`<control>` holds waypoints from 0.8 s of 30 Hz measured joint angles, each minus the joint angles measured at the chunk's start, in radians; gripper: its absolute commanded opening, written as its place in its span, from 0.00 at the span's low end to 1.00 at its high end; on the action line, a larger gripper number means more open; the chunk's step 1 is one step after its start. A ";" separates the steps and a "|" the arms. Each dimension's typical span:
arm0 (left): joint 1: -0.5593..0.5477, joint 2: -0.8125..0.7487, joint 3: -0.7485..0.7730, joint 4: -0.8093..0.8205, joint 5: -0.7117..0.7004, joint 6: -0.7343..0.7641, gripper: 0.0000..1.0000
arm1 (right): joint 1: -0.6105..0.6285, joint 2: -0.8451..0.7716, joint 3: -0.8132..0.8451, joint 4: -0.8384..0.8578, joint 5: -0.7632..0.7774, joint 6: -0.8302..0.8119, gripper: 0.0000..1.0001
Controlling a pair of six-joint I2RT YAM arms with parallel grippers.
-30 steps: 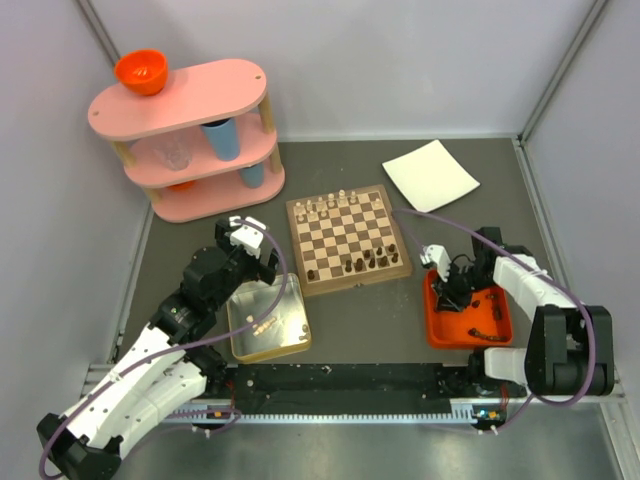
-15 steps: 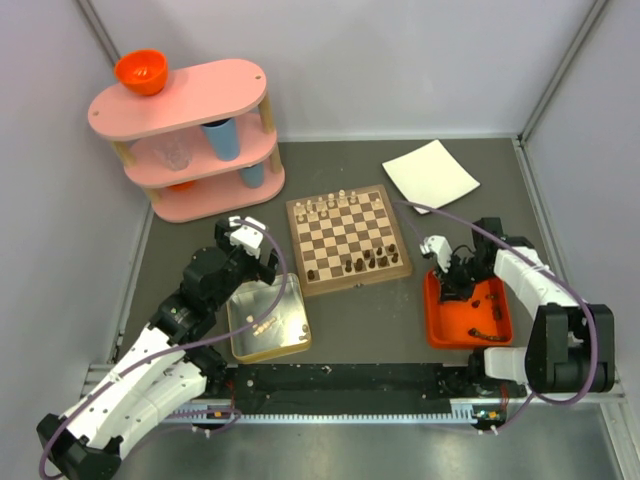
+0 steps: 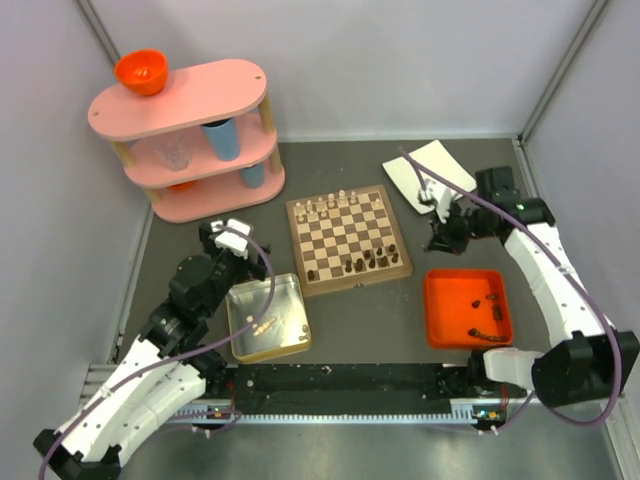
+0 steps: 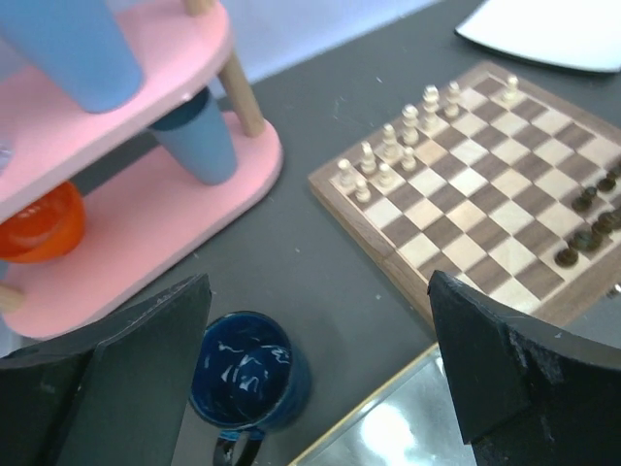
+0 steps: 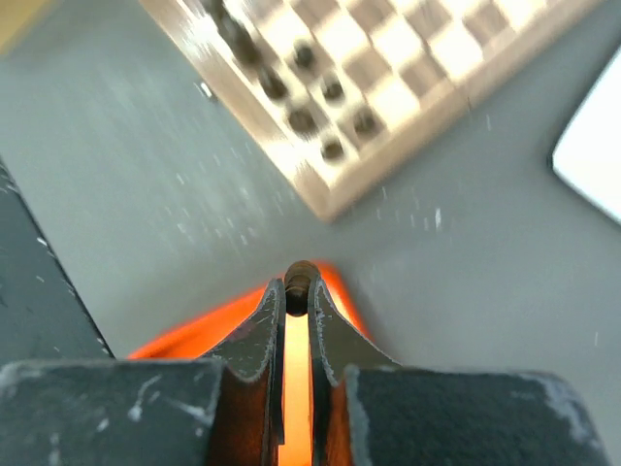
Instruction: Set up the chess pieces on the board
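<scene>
Your right gripper (image 5: 297,291) is pinched shut on a small dark chess piece (image 5: 299,275). Only the piece's rounded end shows at the fingertips, so I cannot tell how its long axis sits in the grip.

In the right wrist view the board (image 5: 388,68) fills the upper part of the frame, its corner pointing down toward the fingertips across a strip of bare grey table. In the top view the same gripper (image 3: 443,236) hangs just right of the board (image 3: 347,238), level with its middle rows and above the orange tray (image 3: 450,300). The carry therefore runs leftward in that frame, over the light wood rim.

Dark pieces (image 3: 367,263) crowd the right half of the board's bottom rows, and a lone one (image 3: 311,272) stands near the lower-left corner. The open squares lie between them, so I'd judge the crowded group to be the thing to clear on the way in. The cream pieces (image 3: 325,207) line the top edge, well away from your path. More dark pieces (image 3: 490,297) lie in the tray.

Your left gripper (image 4: 320,388) stands wide apart and holds nothing. It sits over a blue mug (image 4: 247,374), at the upper edge of the silver tin (image 3: 267,318) and left of the board. The right arm carries the piece and is the one to place it. A white square plate (image 3: 430,175) lies just above the right gripper, with the arm's cable draped across it.
</scene>
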 measured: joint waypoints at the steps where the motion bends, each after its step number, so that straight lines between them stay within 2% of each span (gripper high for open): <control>1: 0.000 -0.020 -0.002 0.007 -0.020 0.002 0.99 | 0.041 0.030 0.047 0.003 -0.018 0.026 0.00; 7: 0.000 -0.115 -0.021 0.047 -0.156 0.011 0.99 | 0.325 0.312 0.315 0.066 -0.044 0.166 0.00; 13: 0.000 -0.170 -0.044 0.062 -0.268 0.030 0.99 | 0.575 0.645 0.588 0.109 0.012 0.292 0.00; 19: 0.001 -0.176 -0.045 0.069 -0.300 0.035 0.99 | 0.718 0.839 0.736 0.122 0.103 0.354 0.00; 24: 0.001 -0.176 -0.045 0.069 -0.299 0.037 0.99 | 0.754 0.917 0.790 0.117 0.159 0.374 0.00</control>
